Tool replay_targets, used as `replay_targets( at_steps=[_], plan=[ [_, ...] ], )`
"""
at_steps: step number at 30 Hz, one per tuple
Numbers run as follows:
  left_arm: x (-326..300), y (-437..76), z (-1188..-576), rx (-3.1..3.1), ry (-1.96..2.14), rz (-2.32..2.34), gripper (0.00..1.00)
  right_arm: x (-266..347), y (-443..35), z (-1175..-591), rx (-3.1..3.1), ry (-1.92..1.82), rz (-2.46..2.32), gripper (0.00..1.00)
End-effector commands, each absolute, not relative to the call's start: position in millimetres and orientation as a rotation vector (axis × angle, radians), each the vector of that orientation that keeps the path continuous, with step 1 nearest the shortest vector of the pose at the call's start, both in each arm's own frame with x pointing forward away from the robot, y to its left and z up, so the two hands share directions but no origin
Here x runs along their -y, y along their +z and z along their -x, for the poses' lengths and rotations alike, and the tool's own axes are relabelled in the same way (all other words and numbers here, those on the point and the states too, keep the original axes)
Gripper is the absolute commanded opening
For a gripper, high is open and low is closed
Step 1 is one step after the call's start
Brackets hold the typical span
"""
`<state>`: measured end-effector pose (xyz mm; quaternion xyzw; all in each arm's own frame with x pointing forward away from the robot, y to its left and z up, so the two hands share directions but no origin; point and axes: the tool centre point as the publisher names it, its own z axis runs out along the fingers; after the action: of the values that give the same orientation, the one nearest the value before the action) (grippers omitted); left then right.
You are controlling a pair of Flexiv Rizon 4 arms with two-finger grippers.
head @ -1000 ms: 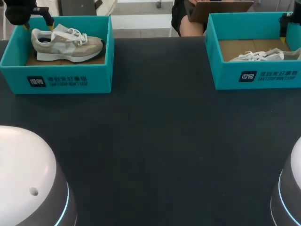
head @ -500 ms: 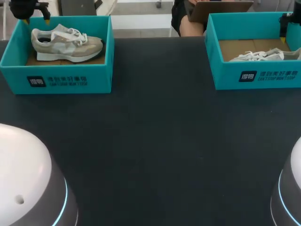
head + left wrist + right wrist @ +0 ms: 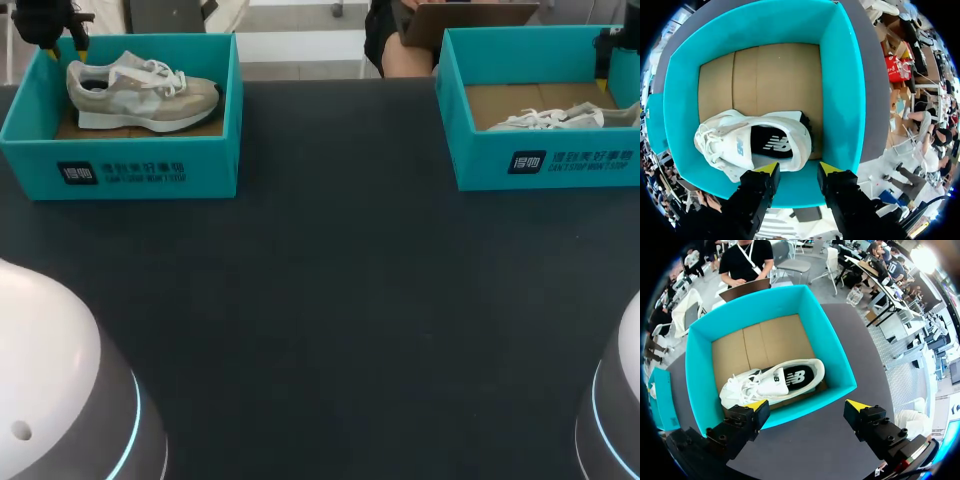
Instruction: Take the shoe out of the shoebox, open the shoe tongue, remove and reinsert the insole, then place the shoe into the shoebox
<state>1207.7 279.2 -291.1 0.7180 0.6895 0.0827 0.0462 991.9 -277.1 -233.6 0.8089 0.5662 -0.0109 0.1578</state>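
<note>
Change over the last second: left gripper (image 3: 798, 168) came down near the heel of the beige shoe (image 3: 140, 90). A second ago its yellow tips were higher, clear of the shoe. At this moment they hung above the far end wall of the left shoebox (image 3: 120, 170), apart from the shoe. Fingers were half open and empty, nothing between them.

Beige shoe didn't shift across the frames. It stood upright on its sole on the cardboard floor of the left shoebox, toe pointing toward the table (image 3: 330, 300) middle. Left wrist view looked down into the opening, where the insole (image 3: 772, 142) lay seated, dark with a white logo.

Right gripper (image 3: 807, 405) didn't move. It was parked above the near wall of the right shoebox (image 3: 695, 370), fingers wide apart and holding nothing. White shoe (image 3: 775, 382) lay inside that box, untouched.

My read: the left arm partly closed its gripper and moved down rather than lifting. With the shoe boxed and the insole in, this looked like either the end of the left-side cycle or a grab that didn't take. Couldn't tell which.
</note>
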Motion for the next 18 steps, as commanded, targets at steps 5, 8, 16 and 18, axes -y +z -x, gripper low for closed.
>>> replay_targets(
  at_steps=[5, 8, 16, 18],
  plan=[
    [-284.0, -306.2, -1207.3, -2.061, 0.227, -2.278, 0.5, 277.3, -233.5, -991.2, -1.619, -0.03, -2.313, 1.0],
    [-285.0, -313.3, -1206.0, -2.049, 0.227, -2.301, 0.49, 277.3, -233.5, -991.2, -1.619, -0.03, -2.313, 1.0],
    [-286.4, -333.5, -1208.0, -2.11, 0.191, -2.318, 0.47, 277.3, -233.5, -991.2, -1.619, -0.03, -2.313, 1.0],
    [-287.1, -338.9, -1210.4, -2.121, 0.182, -2.328, 0.47, 277.3, -233.5, -991.2, -1.619, -0.03, -2.313, 1.0]
  ],
)
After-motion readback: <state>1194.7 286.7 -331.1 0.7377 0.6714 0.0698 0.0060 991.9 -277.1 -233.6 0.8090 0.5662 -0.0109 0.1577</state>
